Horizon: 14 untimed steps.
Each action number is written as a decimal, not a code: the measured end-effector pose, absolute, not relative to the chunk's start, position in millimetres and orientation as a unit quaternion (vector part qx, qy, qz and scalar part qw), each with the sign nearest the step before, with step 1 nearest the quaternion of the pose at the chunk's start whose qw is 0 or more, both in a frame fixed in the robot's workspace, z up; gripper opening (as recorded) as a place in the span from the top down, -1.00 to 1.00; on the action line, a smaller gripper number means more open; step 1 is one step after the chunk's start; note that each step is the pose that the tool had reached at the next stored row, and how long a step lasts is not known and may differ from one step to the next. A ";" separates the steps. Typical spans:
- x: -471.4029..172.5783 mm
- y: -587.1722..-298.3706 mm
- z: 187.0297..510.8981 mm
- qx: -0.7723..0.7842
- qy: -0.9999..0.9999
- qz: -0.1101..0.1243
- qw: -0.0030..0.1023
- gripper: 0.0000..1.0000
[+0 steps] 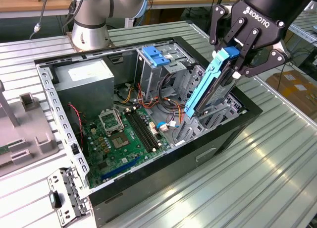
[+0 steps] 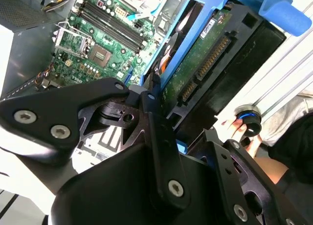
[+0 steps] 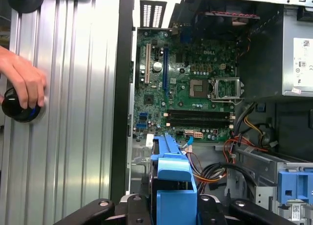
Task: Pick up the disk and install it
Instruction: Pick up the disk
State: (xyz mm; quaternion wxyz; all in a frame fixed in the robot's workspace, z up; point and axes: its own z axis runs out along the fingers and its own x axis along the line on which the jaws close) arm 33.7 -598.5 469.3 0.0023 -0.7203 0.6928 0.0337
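room above motherboard point(image 1: 119, 135); cables point(image 1: 172, 107) and blue-capped cage point(image 1: 150, 75) crowd beside it

The disk point(image 1: 213, 89), seen in the exterior view, has its lower end in plain sight over the open computer case point(image 1: 213, 144), and the gripper point(image 1: 235, 59) clamped on it is cut off at the picture's edge. In the first wrist view a hand point(image 3: 22, 80) half covers a black round object point(image 3: 17, 111)
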 end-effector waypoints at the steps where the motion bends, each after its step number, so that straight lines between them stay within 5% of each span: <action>1: 35.5 -598.6 469.3 -0.720 0.693 0.034 0.002 0.27; 14: 64.9 -599.4 469.2 -0.720 0.693 0.034 0.002 0.27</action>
